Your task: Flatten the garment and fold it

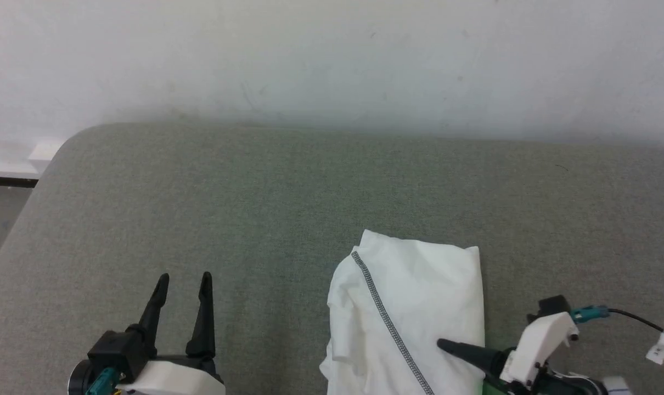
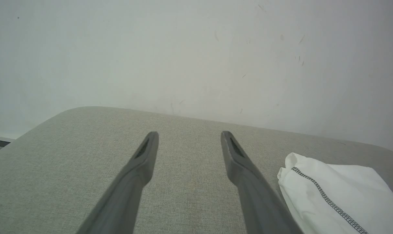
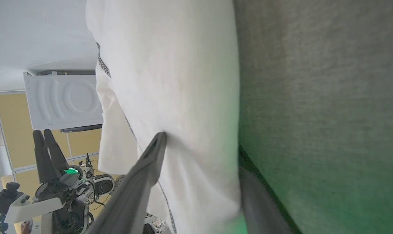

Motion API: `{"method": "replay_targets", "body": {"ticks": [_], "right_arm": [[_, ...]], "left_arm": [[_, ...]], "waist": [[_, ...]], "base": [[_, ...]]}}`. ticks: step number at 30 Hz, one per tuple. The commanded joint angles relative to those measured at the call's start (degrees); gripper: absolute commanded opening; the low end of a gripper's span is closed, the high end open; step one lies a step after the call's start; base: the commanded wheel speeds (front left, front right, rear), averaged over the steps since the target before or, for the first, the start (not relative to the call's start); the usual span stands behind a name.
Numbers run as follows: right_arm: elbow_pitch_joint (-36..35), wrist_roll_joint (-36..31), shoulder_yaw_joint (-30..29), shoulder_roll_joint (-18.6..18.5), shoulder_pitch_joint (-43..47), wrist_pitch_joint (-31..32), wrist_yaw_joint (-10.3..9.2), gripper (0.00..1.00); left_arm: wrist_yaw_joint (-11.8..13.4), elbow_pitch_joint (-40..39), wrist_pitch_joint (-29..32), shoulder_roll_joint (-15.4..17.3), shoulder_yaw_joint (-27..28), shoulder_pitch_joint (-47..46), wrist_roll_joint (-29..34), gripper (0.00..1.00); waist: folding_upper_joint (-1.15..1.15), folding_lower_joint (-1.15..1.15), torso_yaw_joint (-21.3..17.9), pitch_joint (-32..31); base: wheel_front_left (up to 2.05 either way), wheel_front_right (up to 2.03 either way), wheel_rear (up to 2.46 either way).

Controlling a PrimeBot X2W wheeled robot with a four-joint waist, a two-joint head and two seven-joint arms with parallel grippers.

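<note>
The garment (image 1: 414, 307) lies bunched on the grey cushion (image 1: 228, 192), right of centre. My right gripper (image 3: 201, 146) straddles its edge, jaws wide and nothing pinched; the left gripper (image 1: 184, 277) is wide and empty. The fabric looks light and limp, so I would grip at the seamed corners.

Lab-like room: scuffed white wall (image 1: 332, 60), grey padded table (image 1: 255, 208), yellow cabinets (image 3: 8, 130).

Both arms have the same look: long, tapered black fingers (image 1: 206, 307) on chunky black bases with white plastic wrist shells (image 1: 543, 334). The left gripper (image 1: 184, 276) and right gripper (image 3: 199, 152) each carry a teal plug (image 1: 589, 314), and the right one also trails a black cable (image 1: 634, 321) with a white tag (image 1: 663, 346).
</note>
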Motion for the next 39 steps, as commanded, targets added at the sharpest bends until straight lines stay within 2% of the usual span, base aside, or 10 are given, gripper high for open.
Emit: {"method": "replay_targets", "body": {"ticks": [1,2,6,8,14,18,23,27,32,39], "right_arm": [[0.78,-0.11,0.9,0.13,-0.87,-0.79,-0.04,0.19],[1.26,-0.44,1.75,0.13,-1.27,-1.59,-0.04,0.0],[-0.35,-2.42,5.23,-0.74,-2.26,-4.09,-0.04,0.0],[-3.11,-4.32,7.75,-2.51,-2.38,-5.58,-0.04,0.0],[-13.39,-19.8,20.02,-13.5,-3.08,-11.39,-0.04,0.0],[-19.45,-29.19,26.95,-19.89,-5.21,-11.95,-0.04,0.0],[-23.51,-33.0,32.21,-24.33,-8.21,-10.42,-0.04,0.0],[-23.48,-33.41,33.58,-27.26,-11.43,-10.6,-0.04,0.0],[-20.08,-33.01,34.29,-30.2,-16.46,-13.35,-0.04,0.0],[-11.76,-33.16,33.8,-32.43,-21.68,-20.4,-0.04,0.0]], "left_arm": [[-0.49,0.15,-0.27,-0.19,0.01,-1.0,0.34,1.0],[-0.56,0.19,-0.27,-0.25,0.07,-1.11,0.42,1.0],[-0.73,0.21,-0.27,-0.45,0.62,-0.99,0.72,1.0],[-0.77,0.12,-0.27,-0.54,1.01,-0.74,0.83,1.0],[-0.97,-0.23,-0.27,-0.95,1.6,-0.39,1.1,1.0],[-0.96,-0.67,-0.27,-1.29,2.29,-0.09,0.9,1.0],[-0.89,-1.73,-0.27,-1.57,3.17,-0.41,1.13,1.0],[-1.09,-3.09,-0.27,-1.78,2.9,-1.41,1.64,1.0],[-1.64,-4.96,-0.27,-0.46,2.45,-4.85,2.92,1.0],[-2.3,-6.86,0.24,2.44,0.23,-10.05,4.74,1.0]], "waist": [[0.01,-0.01,0.35,0.21],[0.01,-0.01,0.44,0.25],[0.01,-0.01,0.2,0.1],[0.01,-0.01,-0.31,0.06],[0.01,-0.01,-3.44,0.14],[0.01,-0.01,-7.7,0.82],[0.01,-0.01,-14.71,2.42],[0.01,-0.01,-20.43,5.27],[0.01,-0.01,-26.94,12.41],[0.01,-0.01,-30.45,20.28]], "base": [[0.0,0.0,0.0],[0.0,0.0,0.0],[0.0,0.0,0.0],[0.0,0.0,0.0],[0.0,0.0,0.0],[0.0,0.0,0.0],[0.0,0.0,0.0],[0.0,0.0,0.0],[0.0,0.0,0.0],[0.0,0.0,0.0]]}}
